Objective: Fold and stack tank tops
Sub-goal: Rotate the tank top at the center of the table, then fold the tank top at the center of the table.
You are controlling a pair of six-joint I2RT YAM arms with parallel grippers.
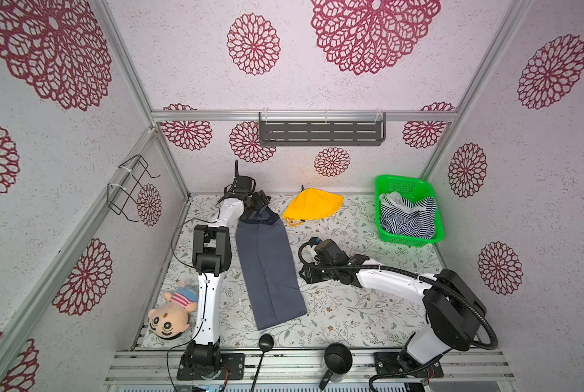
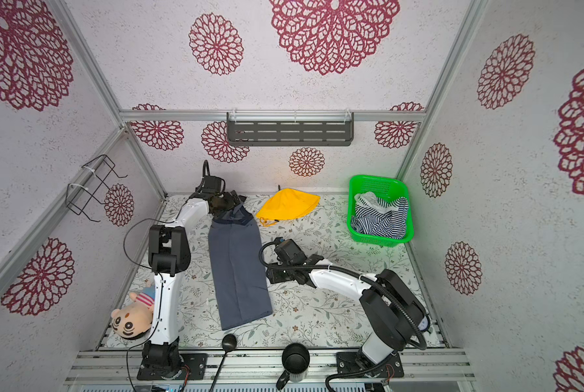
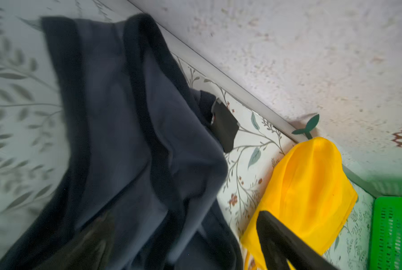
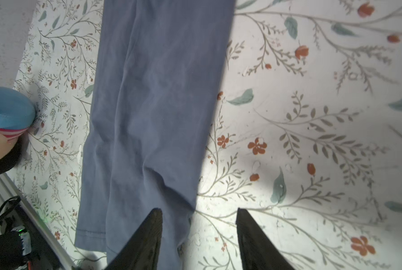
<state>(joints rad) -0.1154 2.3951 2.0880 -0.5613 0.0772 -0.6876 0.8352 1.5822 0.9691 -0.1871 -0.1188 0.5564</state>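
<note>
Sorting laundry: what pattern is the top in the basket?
Navy-and-white stripes; striped top clearest in a top view.

Bright, even overhead light. Both top views bow at the edges. The left wrist view blurs the grey-blue tank top (image 3: pixel 129 131); soft shadow crosses the bench (image 4: pixel 323 77) in the right wrist view.

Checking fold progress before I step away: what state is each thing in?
grey-blue tank top: folded into a long strip, lying flat
striped tank top: crumpled in the green basket
left gripper: open, at the grey-blue top's neck end
right gripper: open, empty, at the strip's edge
yellow hat: loose, untouched
</note>
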